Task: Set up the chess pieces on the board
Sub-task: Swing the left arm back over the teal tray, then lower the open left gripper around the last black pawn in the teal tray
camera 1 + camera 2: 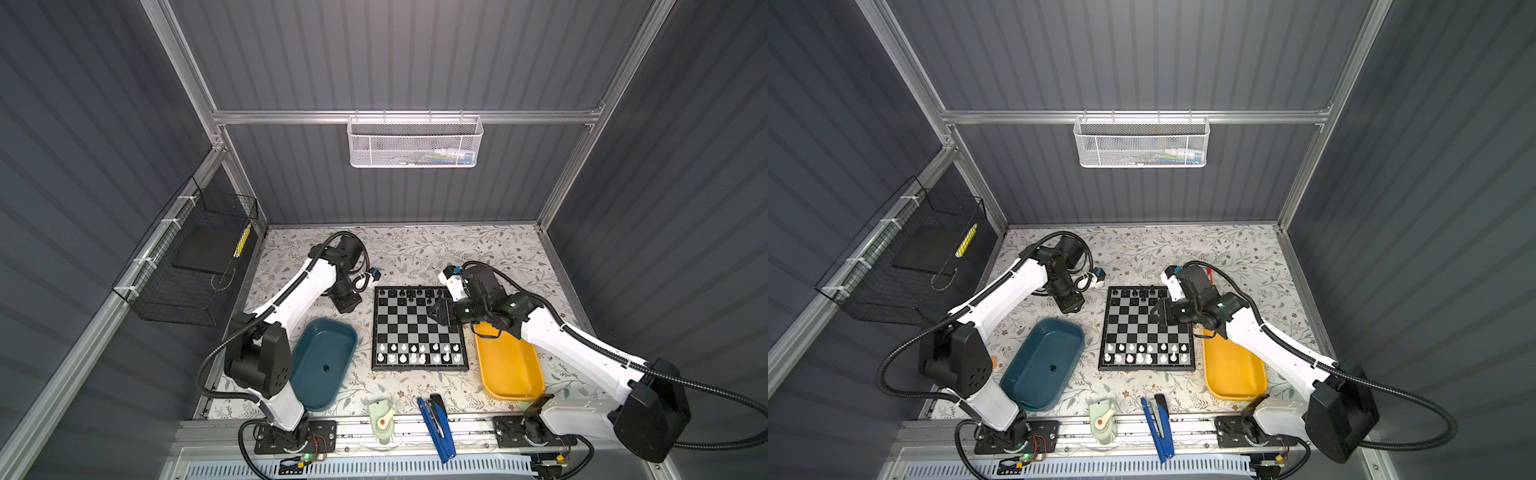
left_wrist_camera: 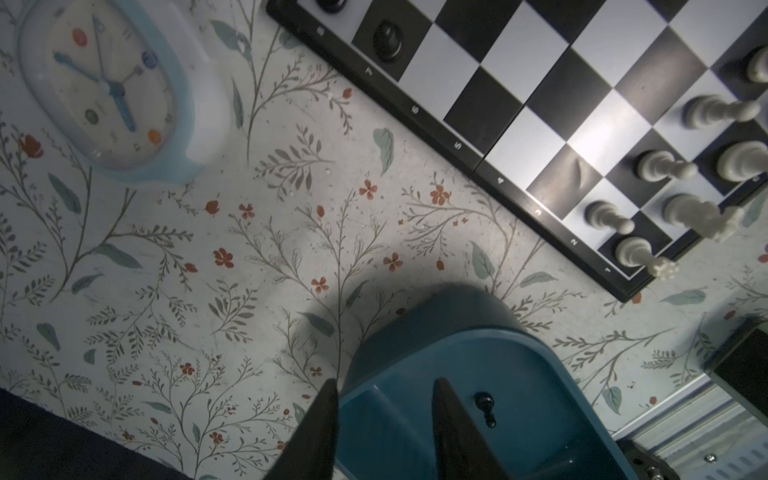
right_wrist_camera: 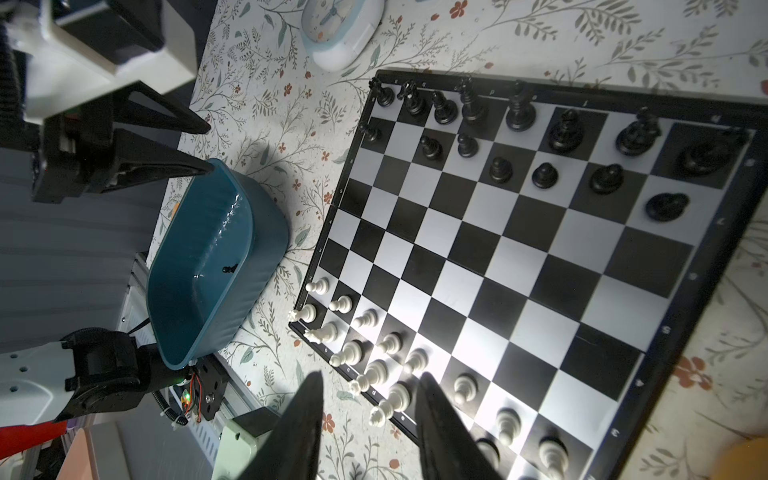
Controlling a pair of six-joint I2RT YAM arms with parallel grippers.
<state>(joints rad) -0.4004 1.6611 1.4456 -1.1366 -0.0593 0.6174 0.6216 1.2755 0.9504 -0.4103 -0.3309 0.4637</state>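
Top view: the black-and-silver chessboard (image 1: 419,328) on the floral bench (image 1: 415,249) is nearly full. One black plastic piece (image 1: 326,368) lies in the teal oblong tray (image 1: 332,345).

Left wrist: left claw (image 2: 386,432) is open and empty over the tray's end. I'd say it dips past the wall next.

Right wrist: right claw (image 3: 374,436) is open too, above the white pieces (image 3: 352,351).

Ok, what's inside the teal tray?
One small black piece sits on the floor of the teal tray; nothing else shows. In one top view the left arm covers the tray's edge on that side, but the other shows that strip.
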